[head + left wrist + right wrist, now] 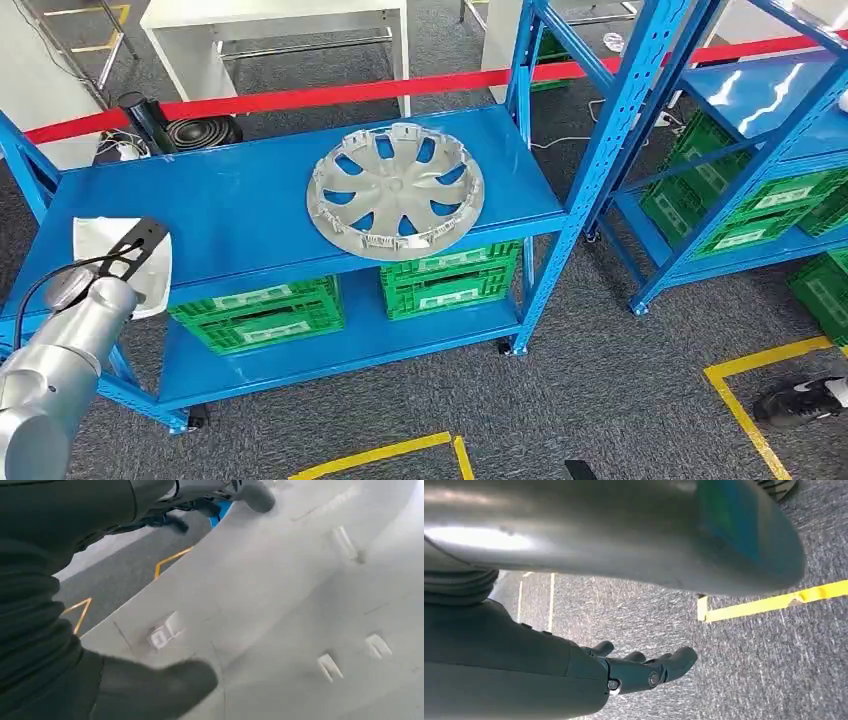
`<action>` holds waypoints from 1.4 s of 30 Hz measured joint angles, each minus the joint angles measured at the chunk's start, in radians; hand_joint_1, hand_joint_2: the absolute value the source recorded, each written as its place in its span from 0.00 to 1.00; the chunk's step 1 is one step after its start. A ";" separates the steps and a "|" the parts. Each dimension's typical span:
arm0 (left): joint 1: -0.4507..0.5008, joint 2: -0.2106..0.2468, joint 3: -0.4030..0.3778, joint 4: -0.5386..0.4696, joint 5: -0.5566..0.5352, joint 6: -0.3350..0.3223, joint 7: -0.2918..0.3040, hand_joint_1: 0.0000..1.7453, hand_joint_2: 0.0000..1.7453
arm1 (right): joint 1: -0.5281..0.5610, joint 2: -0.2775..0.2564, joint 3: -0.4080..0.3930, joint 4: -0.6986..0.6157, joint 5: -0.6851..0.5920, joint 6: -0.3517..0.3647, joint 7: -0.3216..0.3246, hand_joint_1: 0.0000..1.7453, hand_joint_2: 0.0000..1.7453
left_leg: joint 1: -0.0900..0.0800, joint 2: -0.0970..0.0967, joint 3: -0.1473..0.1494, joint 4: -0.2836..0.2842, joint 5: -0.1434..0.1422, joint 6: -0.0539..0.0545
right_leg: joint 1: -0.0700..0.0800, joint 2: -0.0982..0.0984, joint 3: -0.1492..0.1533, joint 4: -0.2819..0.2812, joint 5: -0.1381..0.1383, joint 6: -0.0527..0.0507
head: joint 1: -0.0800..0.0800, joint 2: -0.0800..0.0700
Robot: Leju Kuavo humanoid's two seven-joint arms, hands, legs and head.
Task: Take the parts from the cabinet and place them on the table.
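One pale grey part [120, 262] sits at 9 o'clock in the head view, over the front-left corner of the blue shelf [240, 200]; the left hand [130, 245] is clamped on it, dark fingers across its face. Left wrist view: thumb [155, 685] presses the part's moulded grey surface [300, 605]. Silver wheel cover [395, 190], face down, lies on the shelf top near centre. Green crates [450, 280] stand on the lower shelf. At 3 o'clock, a second blue rack [760, 120]. Right hand [644, 672] hangs over grey carpet [749, 665], fingers apart, holding nothing.
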 joint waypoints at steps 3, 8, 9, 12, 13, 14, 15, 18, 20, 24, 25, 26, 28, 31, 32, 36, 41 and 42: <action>-0.002 -0.002 0.012 0.000 0.002 -0.005 0.000 1.00 1.00 | 0.000 0.000 0.000 0.000 0.002 0.000 0.000 0.00 0.00 | 0.000 0.000 0.000 0.000 0.000 0.000 | 0.000 0.000 0.000 0.000 0.000 0.000 | 0.000 0.000; -0.003 -0.005 0.023 0.000 0.002 -0.006 0.000 1.00 1.00 | 0.000 0.000 -0.003 0.000 0.003 0.000 0.000 0.00 0.00 | 0.000 0.000 0.000 0.000 0.000 0.000 | 0.000 0.000 0.000 0.000 0.000 0.000 | 0.000 0.000; -0.003 -0.006 0.024 0.000 0.002 -0.006 0.000 1.00 1.00 | 0.000 0.000 -0.004 0.000 0.004 0.000 0.000 0.00 0.00 | 0.000 0.000 0.000 0.000 0.000 0.000 | 0.000 0.000 0.000 0.000 0.000 0.000 | 0.000 0.000; -0.003 -0.008 0.025 0.000 0.002 -0.005 -0.001 1.00 1.00 | 0.000 0.000 -0.005 0.000 0.004 0.002 -0.002 0.00 0.00 | 0.000 0.000 0.000 0.000 0.000 0.000 | 0.000 0.000 0.000 0.000 0.000 0.000 | 0.000 0.000; -0.003 -0.008 0.026 0.000 0.002 -0.005 -0.001 1.00 1.00 | 0.000 0.000 -0.006 0.000 0.005 0.002 -0.002 0.00 0.00 | 0.000 0.000 0.000 0.000 0.000 0.000 | 0.000 0.000 0.000 0.000 0.000 0.000 | 0.000 0.000; -0.003 -0.008 0.027 0.000 0.002 -0.005 -0.001 1.00 1.00 | 0.000 0.000 -0.006 0.000 0.005 0.002 -0.002 0.00 0.00 | 0.000 0.000 0.000 0.000 0.000 0.000 | 0.000 0.000 0.000 0.000 0.000 0.000 | 0.000 0.000; -0.003 -0.009 0.031 0.000 0.002 -0.003 -0.002 1.00 1.00 | 0.000 0.000 -0.006 0.000 0.006 0.002 -0.002 0.00 0.00 | 0.000 0.000 0.000 0.000 0.000 0.000 | 0.000 0.000 0.000 0.000 0.000 0.000 | 0.000 0.000; -0.004 -0.010 0.037 0.000 0.001 0.001 -0.003 1.00 1.00 | 0.000 0.000 -0.006 0.000 0.007 0.002 -0.002 0.00 0.00 | 0.000 0.000 0.000 0.000 0.000 0.000 | 0.000 0.000 0.000 0.000 0.000 0.000 | 0.000 0.000; -0.005 -0.011 0.040 -0.001 0.000 0.006 -0.003 1.00 1.00 | 0.000 0.000 -0.006 0.000 0.007 0.003 -0.002 0.00 0.00 | 0.000 0.000 0.000 0.000 0.000 0.000 | 0.000 0.000 0.000 0.000 0.000 0.000 | 0.000 0.000; -0.005 -0.015 0.040 -0.001 -0.004 0.027 -0.007 1.00 1.00 | 0.000 0.000 -0.006 0.000 0.007 0.003 -0.003 0.00 0.00 | 0.000 0.000 0.001 0.000 0.000 0.000 | 0.000 0.000 0.000 0.000 0.000 0.000 | 0.000 0.000; -0.005 -0.016 0.040 -0.001 -0.005 0.031 -0.008 1.00 1.00 | 0.000 0.000 -0.006 0.000 0.007 0.003 -0.003 0.00 0.00 | 0.000 0.000 0.001 0.000 0.000 0.000 | 0.000 0.000 0.000 0.000 0.000 0.000 | 0.000 0.000; -0.005 -0.018 0.040 -0.001 -0.007 0.039 -0.010 1.00 1.00 | 0.000 0.000 -0.006 0.000 0.007 0.003 -0.003 0.00 0.00 | 0.000 0.000 0.001 0.000 0.000 0.000 | 0.000 0.000 0.000 0.000 0.000 0.000 | 0.000 0.000; -0.005 -0.024 0.040 -0.002 -0.015 0.059 -0.019 1.00 1.00 | 0.000 0.000 -0.006 0.000 0.007 0.003 -0.003 0.00 0.00 | 0.000 0.000 0.001 0.000 0.000 0.000 | 0.000 0.000 0.000 0.000 0.000 0.000 | 0.000 0.000; -0.005 -0.032 0.040 -0.003 -0.023 0.078 -0.031 1.00 1.00 | 0.000 0.000 -0.007 0.000 0.007 0.003 -0.005 0.00 0.00 | 0.000 0.000 0.001 0.000 0.000 0.000 | 0.000 0.000 0.001 0.000 0.000 0.000 | 0.000 0.000; -0.005 -0.035 0.040 -0.003 -0.024 0.082 -0.037 1.00 1.00 | 0.000 0.000 -0.007 0.000 0.007 0.003 -0.005 0.00 0.00 | 0.000 0.000 0.001 0.000 0.000 0.000 | 0.000 0.000 0.001 0.000 0.000 0.000 | 0.000 0.000; -0.010 -0.051 0.040 -0.003 -0.032 0.092 -0.079 1.00 1.00 | -0.001 0.000 -0.007 0.000 0.009 0.003 -0.005 0.00 0.00 | 0.000 0.000 0.001 0.000 0.000 0.000 | 0.000 0.000 0.001 0.000 0.000 0.000 | 0.000 0.000; -0.022 -0.079 0.040 -0.010 -0.040 0.102 -0.146 1.00 1.00 | -0.001 0.001 -0.010 0.000 0.008 0.000 -0.005 0.00 0.00 | 0.000 0.000 0.001 0.000 0.000 0.000 | 0.000 0.000 0.001 0.000 0.000 0.000 | 0.000 0.000; -0.025 -0.085 0.040 -0.011 -0.043 0.104 -0.166 1.00 1.00 | -0.001 0.001 -0.013 0.000 0.008 0.000 -0.006 0.00 0.00 | 0.000 0.000 0.001 0.000 0.000 0.000 | 0.000 0.000 0.001 0.000 0.000 0.000 | 0.000 0.000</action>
